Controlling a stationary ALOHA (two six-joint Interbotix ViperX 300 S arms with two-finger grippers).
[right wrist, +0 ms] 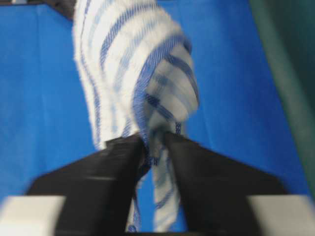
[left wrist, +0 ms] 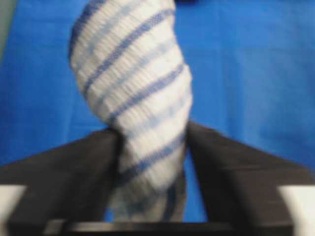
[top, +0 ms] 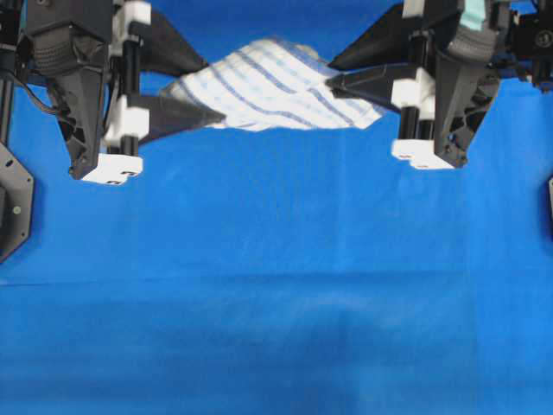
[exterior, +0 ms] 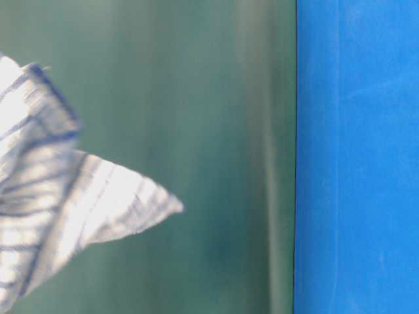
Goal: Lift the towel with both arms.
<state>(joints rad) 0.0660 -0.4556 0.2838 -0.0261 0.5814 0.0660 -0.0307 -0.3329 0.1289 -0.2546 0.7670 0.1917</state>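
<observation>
The towel [top: 272,86], white with thin blue stripes, stretches between the two arms at the back of the overhead view, and its edges are blurred. My left gripper [top: 216,89] has its fingers spread wide around the towel's left end. In the left wrist view the towel [left wrist: 133,83] stands between the parted jaws of the left gripper [left wrist: 152,129], with blue showing beside it. My right gripper [top: 328,73] is at the towel's right end. In the right wrist view a bunched strip of towel [right wrist: 133,64] runs through the narrower gap of the right gripper [right wrist: 154,136]. The towel [exterior: 59,196] hangs in the table-level view.
A plain blue table cloth [top: 276,303] covers the whole table. Black fixtures sit at the left edge [top: 13,199] and the right edge [top: 550,203]. A green backdrop [exterior: 216,131] stands behind the towel in the table-level view.
</observation>
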